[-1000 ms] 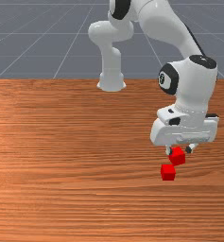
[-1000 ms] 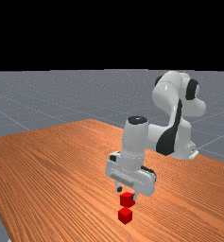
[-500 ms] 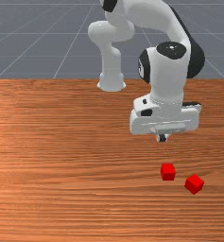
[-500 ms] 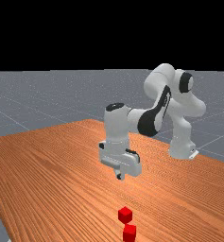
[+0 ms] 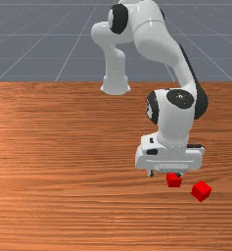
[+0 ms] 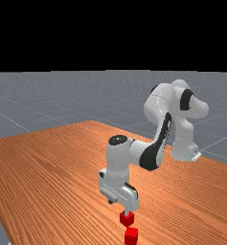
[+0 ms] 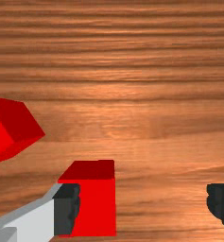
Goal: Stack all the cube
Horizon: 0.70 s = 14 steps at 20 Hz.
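Note:
In the front view my open gripper hangs low, one finger at the upper part of a red cube. A second red cube lies on the table, apart from the first, toward the front view's lower right. In the far view the gripper is just above the first cube; the second cube is below it in the picture. Seen from the wrist, the gripper has wood between its fingers, and one finger overlaps the nearer cube. The other cube is outside that finger.
The wooden table extends widely to the front view's left of the cubes. The second cube stands clear of the finger on the front view's right.
A second ago the second cube was at my fingers; half a second ago it lay at its present spot. Since then my gripper has gone from shut to open and come down toward the first cube.

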Tool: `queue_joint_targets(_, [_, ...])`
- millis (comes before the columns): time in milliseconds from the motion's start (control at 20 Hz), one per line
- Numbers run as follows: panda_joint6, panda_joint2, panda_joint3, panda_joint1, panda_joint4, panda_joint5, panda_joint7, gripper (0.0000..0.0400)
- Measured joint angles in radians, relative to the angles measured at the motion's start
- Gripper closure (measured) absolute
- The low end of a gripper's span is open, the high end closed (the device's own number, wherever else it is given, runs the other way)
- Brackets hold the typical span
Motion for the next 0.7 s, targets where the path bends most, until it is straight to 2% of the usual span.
queue_joint_targets(350, [0.002, -0.111, 0.013, -0.003, -0.077, 0.021, -0.003, 0.0])
queue_joint_targets(700, [0.024, -0.019, -0.002, 0.034, -0.062, -0.017, 0.013, 0.0])
